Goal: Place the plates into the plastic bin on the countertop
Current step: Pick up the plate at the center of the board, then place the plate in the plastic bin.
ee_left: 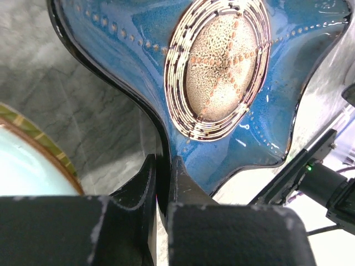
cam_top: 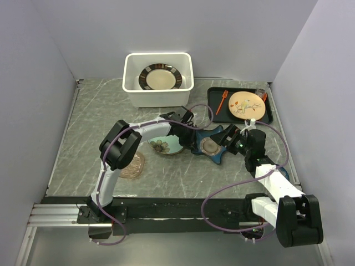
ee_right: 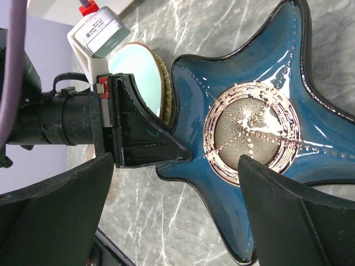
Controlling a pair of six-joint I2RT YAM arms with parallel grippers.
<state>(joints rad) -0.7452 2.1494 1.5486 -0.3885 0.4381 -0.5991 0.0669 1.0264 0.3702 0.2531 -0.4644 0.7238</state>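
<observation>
Nearest the arm bases, an amber glass plate (cam_top: 133, 165) lies flat on the grey marbled table (cam_top: 89, 127). Just beyond it, at mid-table, sits a glossy blue star-shaped plate (cam_top: 211, 146) with a speckled cream centre ringed in fine lines. The left gripper (ee_left: 164, 166) pinches the star plate's dark rim tightly between its fingers. The right gripper (ee_right: 176, 160) hangs spread wide over the same plate, holding nothing. A pale green flowered plate (cam_top: 164, 145) lies just left of the star. Farther back, a black tray (cam_top: 213, 98) carries a tan plate (cam_top: 246, 104) and an orange fork (cam_top: 222, 101). A dark-rimmed cream plate (cam_top: 160, 77) rests in the white bin (cam_top: 158, 95).
</observation>
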